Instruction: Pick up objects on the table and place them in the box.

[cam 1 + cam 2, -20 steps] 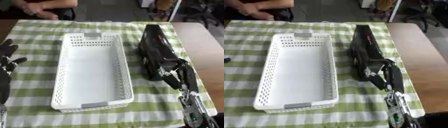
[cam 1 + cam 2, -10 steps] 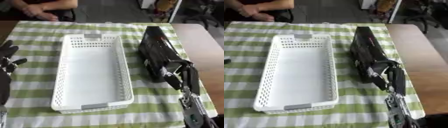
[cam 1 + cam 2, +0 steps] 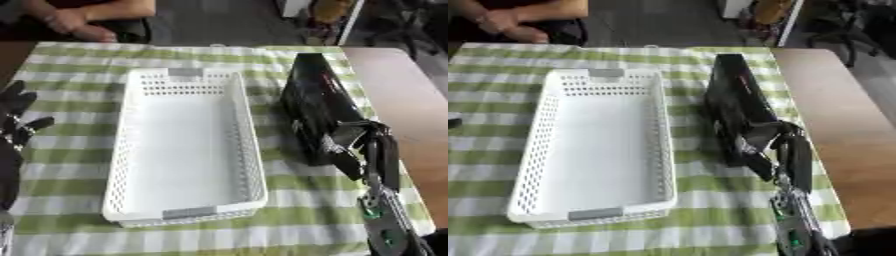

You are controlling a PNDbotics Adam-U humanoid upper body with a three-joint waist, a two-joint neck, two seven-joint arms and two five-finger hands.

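I take this for a lab or office workroom staged for testing. My bench is a wooden table (image 3: pixel 833 130) under a green-and-white checked cloth (image 3: pixel 79 90), with grey floor beyond it. At the far edge stand office chairs (image 3: pixel 846 25) and a white furniture frame (image 3: pixel 350 22) holding something yellow.

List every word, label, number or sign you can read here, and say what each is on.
None can be read.
The white basket has grey patches at its two ends, with no lettering visible.
The black object under the right hand shows only glare.
The green checked cloth carries no text.
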